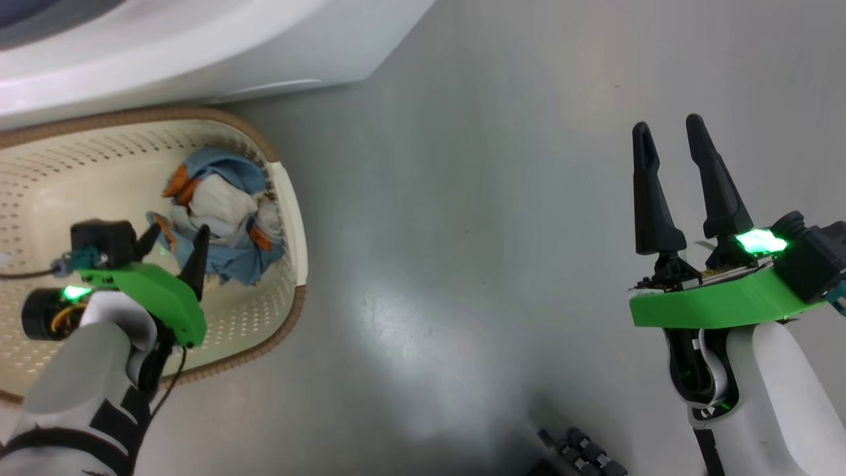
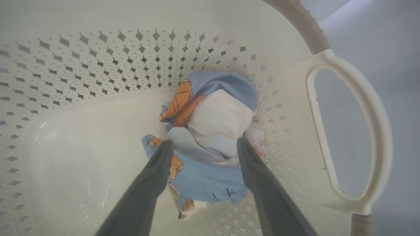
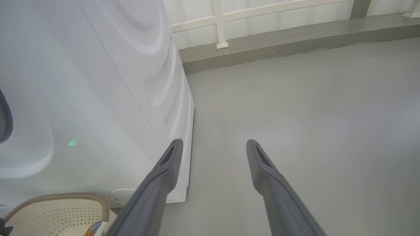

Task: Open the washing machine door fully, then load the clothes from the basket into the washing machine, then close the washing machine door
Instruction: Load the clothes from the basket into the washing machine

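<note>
Cream-white plastic forms the basket (image 1: 294, 218) (image 2: 98, 65) (image 3: 59, 209), which has diamond-pierced walls and a brown woven-look rim. It sits on the grey floor (image 1: 462, 198) (image 3: 295, 114), right against the foot of the white washing machine (image 1: 198, 46) (image 3: 98, 82).

The left gripper (image 1: 180, 231) (image 2: 204, 142) reaches down inside the basket, its two dark fingers (image 2: 147, 183) spread wide. Between and just beyond the fingertips lies one bundle of the clothes (image 1: 225, 205) (image 2: 220, 118). It is light blue fabric with orange cartoon prints and a white patch, crumpled in the corner next to the basket's side handle (image 2: 380, 131). In the left wrist view the fingers straddle the bundle, one tip at each side. Whether they touch the cloth cannot be told, and nothing is gripped. Bare basket bottom lies to the left of that gripper.

The right gripper (image 1: 667, 125) (image 3: 214, 142) hangs in the air well apart from the basket, over bare floor. Its fingers are likewise spread wide and hold nothing. To its left in the right wrist view stands the machine's white side panel, with the basket's rim low beside it. Beyond its fingertips a pale railing (image 3: 262, 13) runs along the far edge of the floor.
</note>
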